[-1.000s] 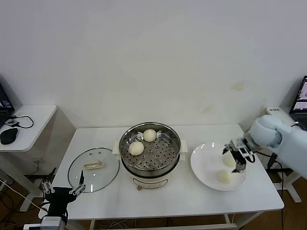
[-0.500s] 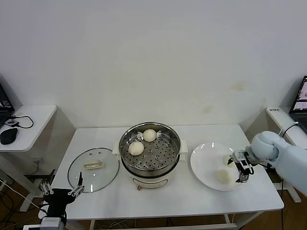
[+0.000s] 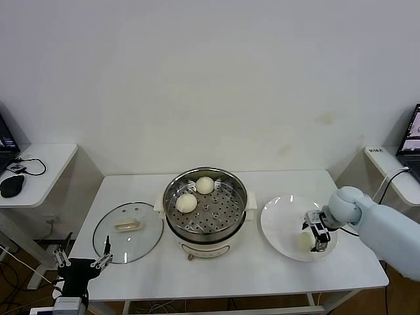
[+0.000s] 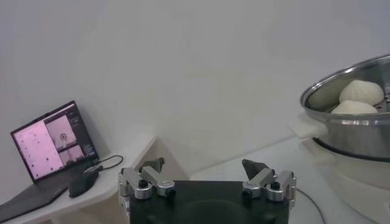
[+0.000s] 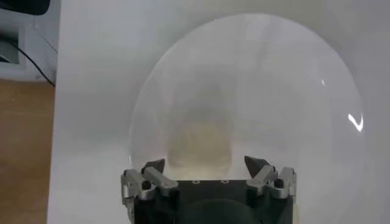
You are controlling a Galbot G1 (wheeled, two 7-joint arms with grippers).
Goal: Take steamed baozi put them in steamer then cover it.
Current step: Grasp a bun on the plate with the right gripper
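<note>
Cream baozi [image 5: 200, 144] between right fingers [image 5: 153, 167]

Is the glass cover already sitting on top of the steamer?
No, the cover lies flat on the table to the left of the steamer, whose top is open with two baozi visible inside.

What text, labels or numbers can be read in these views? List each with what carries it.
None can be read.
Laptop screen: pink window with small pictures, any text too small to read.
Steamer, glass cover, white plate: no markings visible.
</note>
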